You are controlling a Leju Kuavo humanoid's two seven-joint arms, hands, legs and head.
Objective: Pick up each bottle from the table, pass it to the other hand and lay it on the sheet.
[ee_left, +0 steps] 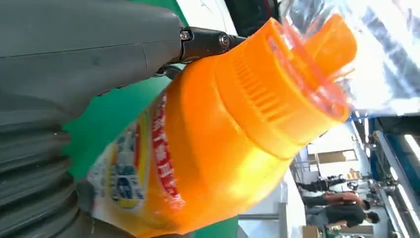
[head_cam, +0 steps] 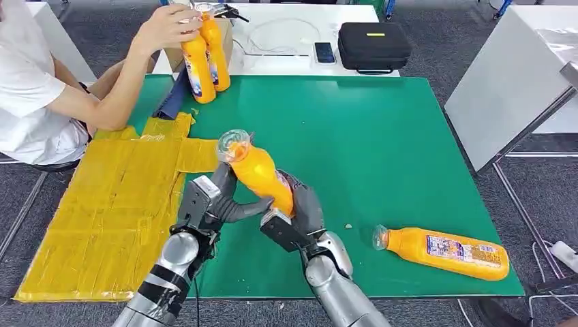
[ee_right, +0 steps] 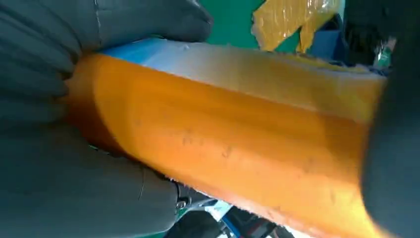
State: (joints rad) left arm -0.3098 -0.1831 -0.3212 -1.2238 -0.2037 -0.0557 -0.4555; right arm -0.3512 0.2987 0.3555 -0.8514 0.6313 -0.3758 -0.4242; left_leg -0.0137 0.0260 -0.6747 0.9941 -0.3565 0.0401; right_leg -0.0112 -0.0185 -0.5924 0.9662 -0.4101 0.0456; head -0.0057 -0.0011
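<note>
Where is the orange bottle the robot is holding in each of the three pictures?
Head view: the held bottle is mid-picture, tilted, between both hands above the green table.
Left wrist view: the bottle fills the middle, clear cap up right.
Right wrist view: its orange body runs across the picture.
Shared landmark: the green table.

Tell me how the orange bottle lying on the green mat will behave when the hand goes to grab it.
The lying bottle rests on its rounded side on the green mat, so a nudge would probably roll it. It looks full of orange liquid, so likely heavy for its size. Its glossy plastic and label may slip in the fingers.
</note>
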